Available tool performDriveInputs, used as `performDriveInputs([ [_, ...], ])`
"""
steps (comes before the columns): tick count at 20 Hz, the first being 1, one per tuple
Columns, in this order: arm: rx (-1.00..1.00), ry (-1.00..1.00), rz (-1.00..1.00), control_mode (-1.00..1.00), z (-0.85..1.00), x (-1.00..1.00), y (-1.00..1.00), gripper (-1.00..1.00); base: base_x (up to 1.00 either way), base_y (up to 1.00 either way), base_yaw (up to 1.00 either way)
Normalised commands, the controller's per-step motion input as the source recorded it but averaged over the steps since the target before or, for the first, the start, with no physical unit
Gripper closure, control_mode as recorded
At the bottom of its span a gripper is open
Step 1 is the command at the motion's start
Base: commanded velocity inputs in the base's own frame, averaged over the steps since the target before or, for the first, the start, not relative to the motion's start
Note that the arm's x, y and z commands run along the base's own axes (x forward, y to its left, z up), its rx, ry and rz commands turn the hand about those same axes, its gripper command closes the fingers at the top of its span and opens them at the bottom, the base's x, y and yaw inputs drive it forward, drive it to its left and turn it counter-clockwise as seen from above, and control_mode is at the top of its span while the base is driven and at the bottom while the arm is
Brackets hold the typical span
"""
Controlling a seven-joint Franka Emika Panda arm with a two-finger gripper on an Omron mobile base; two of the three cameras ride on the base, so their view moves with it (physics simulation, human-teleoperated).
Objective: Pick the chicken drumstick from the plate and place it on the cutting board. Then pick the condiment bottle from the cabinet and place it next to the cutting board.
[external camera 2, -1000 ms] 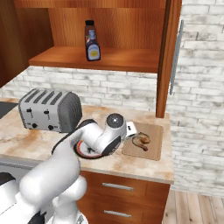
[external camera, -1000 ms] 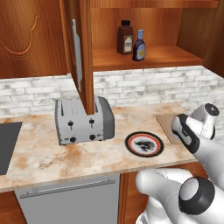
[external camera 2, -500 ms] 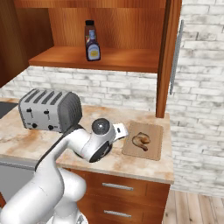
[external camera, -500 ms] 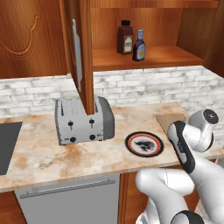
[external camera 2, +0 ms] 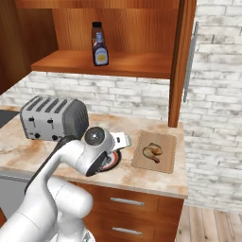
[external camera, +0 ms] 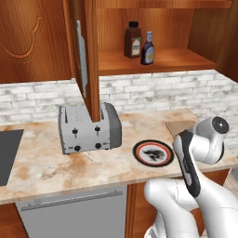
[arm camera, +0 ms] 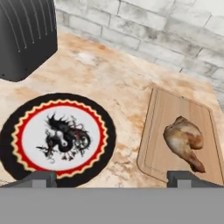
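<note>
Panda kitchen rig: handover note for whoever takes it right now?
Gripper: open, holding nothing, hanging above the counter between the plate and the board.
Chicken drumstick: lying on the cutting board. Step one is done.
Plate: bare, on the counter left of the board.
Condiment bottle: upright on the cabinet shelf, door open, beside a taller brown bottle.
Left: fetch the blue-necked bottle and set it on the counter next to the board.

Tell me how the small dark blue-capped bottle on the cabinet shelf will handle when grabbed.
The small dark bottle with blue cap looks rigid. Its rounded body may slip or twist between flat jaws. Standing tall on a narrow base beside the taller brown bottle, it could probably tip if nudged.
</note>
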Motion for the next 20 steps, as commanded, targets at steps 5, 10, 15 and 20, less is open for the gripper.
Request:
performDriveInputs([
  [5, 0.06, 0.0, -0.06, -1.0, 0.08, -0.18, 0.23, -1.0, 0.0, 0.0, 0.0],
  [10, 0.03, 0.0, -0.02, -1.0, 0.04, -0.09, 0.26, -1.0, 0.0, 0.0, 0.0],
  [15, 0.0, 0.0, 0.03, -1.0, 0.0, 0.0, 0.2, -1.0, 0.0, 0.0, 0.0],
  [20, 0.0, 0.0, 0.11, -1.0, 0.0, 0.0, 0.13, -1.0, 0.0, 0.0, 0.0],
])
